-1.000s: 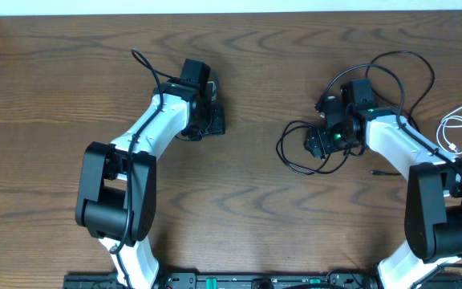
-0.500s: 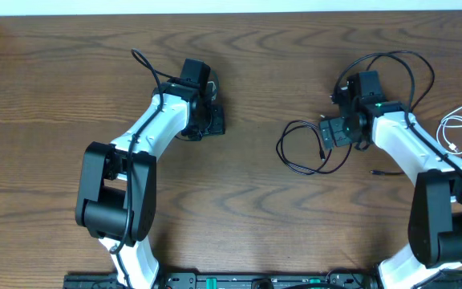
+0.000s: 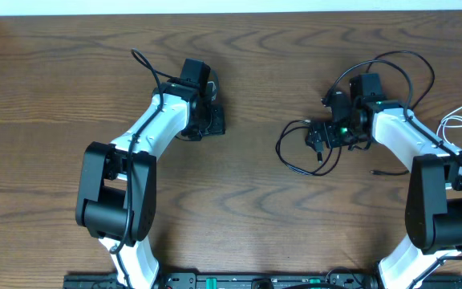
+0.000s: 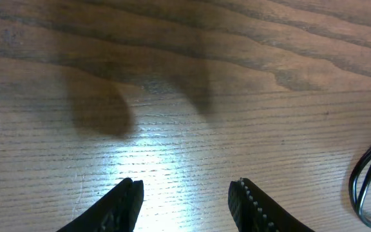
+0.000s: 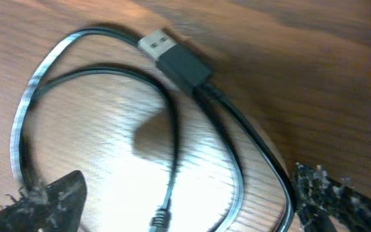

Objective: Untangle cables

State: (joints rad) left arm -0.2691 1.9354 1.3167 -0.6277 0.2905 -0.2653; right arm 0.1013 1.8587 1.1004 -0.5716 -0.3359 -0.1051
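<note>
Cables sit right of centre on the wooden table [image 3: 247,72]: a black cable [image 5: 205,93] lies in loose loops there, its USB plug [image 5: 172,57] tipped with silver. My right gripper [image 3: 321,138] hangs low over those loops, jaws spread wide and clasping nothing, with strands crossing the wood between its fingers [image 5: 50,200]. A black cable arc [image 3: 411,54] curves past my right wrist, and a white cable [image 3: 446,127] coils at the table's right edge. My left gripper [image 3: 213,120], well apart, is parted and empty.

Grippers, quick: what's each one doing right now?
Left gripper: open, empty.
Right gripper: open wide, black cable lying loose between its fingers, not gripped.
</note>
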